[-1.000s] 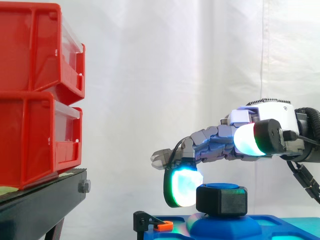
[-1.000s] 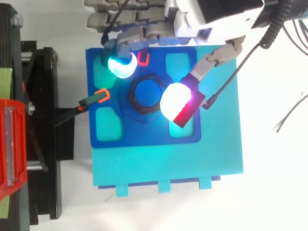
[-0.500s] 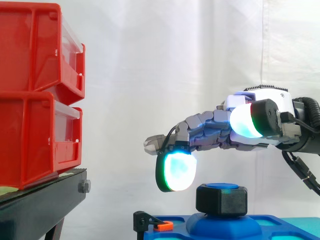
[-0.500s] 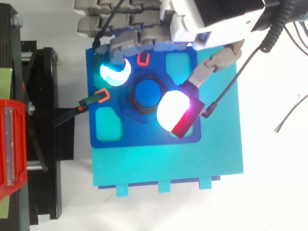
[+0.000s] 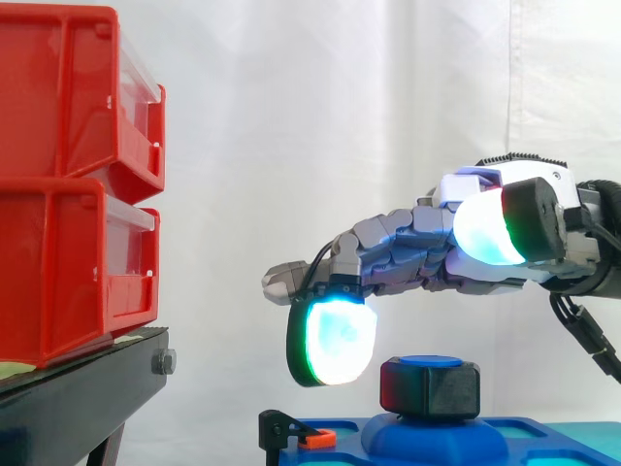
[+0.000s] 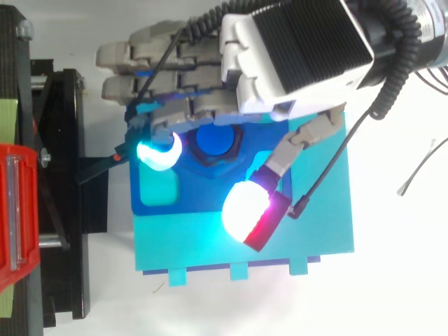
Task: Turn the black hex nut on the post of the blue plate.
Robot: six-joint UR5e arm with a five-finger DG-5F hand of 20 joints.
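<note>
The black hex nut [image 5: 430, 387] sits on the blue post [image 6: 215, 141] in the middle of the blue plate [image 6: 210, 199]. My hand [image 5: 441, 254] hovers above the nut, clear of it, with its fingers spread and holding nothing. One glowing fingertip [image 5: 331, 341] hangs to the left of the nut, at about the height of its top. The thumb's glowing pad [image 6: 247, 210] floats over the plate's near right part. In the top view the hand [image 6: 231, 77] covers the far half of the plate and part of the nut.
Two stacked red bins [image 5: 78, 180] stand on a black stand [image 5: 82, 403] at the left. A small black clip with an orange tip [image 5: 301, 434] sits at the plate's left edge. The blue plate rests on a larger cyan base [image 6: 280, 252].
The hand has lifted off the level of the nut and moved toward the near side of the plate and leftward. Its fingers now overhang the nut from above.
</note>
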